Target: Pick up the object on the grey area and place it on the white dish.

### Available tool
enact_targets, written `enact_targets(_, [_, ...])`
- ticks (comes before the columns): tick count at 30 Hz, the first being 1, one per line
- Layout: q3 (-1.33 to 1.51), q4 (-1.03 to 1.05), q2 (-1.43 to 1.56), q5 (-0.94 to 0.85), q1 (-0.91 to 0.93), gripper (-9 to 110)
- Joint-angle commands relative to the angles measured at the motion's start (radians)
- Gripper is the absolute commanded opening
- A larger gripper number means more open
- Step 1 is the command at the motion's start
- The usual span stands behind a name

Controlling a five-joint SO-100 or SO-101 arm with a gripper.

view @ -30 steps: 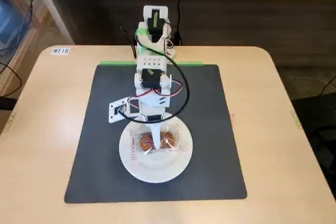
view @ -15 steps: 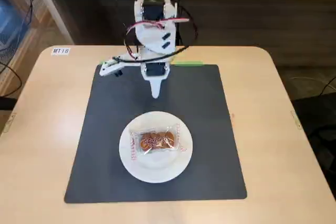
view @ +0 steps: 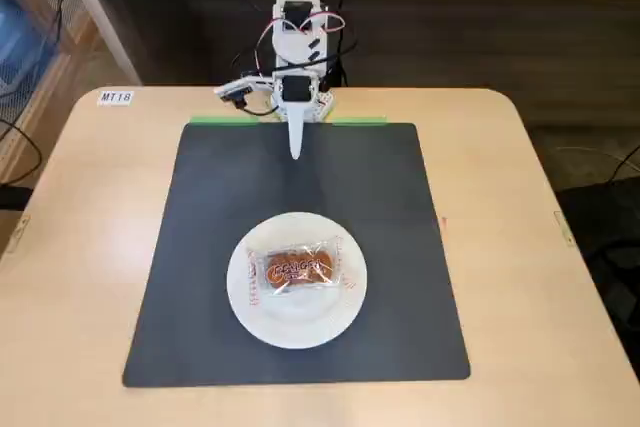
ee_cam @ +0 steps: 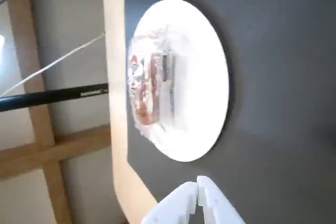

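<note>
In the fixed view the gripper [view: 294,152] points down over the far edge of the grey area [view: 200,277], its two white fingers pressed together into a single narrow tip with nothing between them. The wrist view agrees: the gripper [ee_cam: 198,188] enters from the bottom edge, its fingertips meeting at a thin seam, empty. The arm itself is folded back toward its base at the far side of the table [view: 90,247], with red, black and white wires looped around its upper joints. The object [view: 298,269] lies well apart from the gripper, toward the near side of the mat, flat on the white dish [view: 300,327] and roughly at the dish's middle; its clear wrapper shows orange-brown pieces and red print. In the wrist view the object [ee_cam: 149,90] appears blurred on the white dish [ee_cam: 205,82], lying beyond the closed fingertips with a strip of bare grey area [ee_cam: 283,77] between the tip and the dish rim. The dish sits wholly on the mat, in front of the gripper and slightly nearer the mat's front edge than its centre. A strip of green tape [view: 225,121] runs along the mat's far edge, just beside the gripper's tip, and a small white label [view: 115,97] sits off to the left of the arm in the fixed view.
</note>
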Motion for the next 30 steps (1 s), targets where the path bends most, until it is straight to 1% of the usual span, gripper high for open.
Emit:
enact_targets(1, [0.103,0.037,0.133,-0.021,0.015,0])
enact_targets(4, [0.172,0.064,0.170,-0.032,0.015,0])
enact_targets(15, [0.328,0.052,0.170,-0.046,0.021,0])
enact_targets(30, [0.331,0.051,0.170,-0.066,0.011,0])
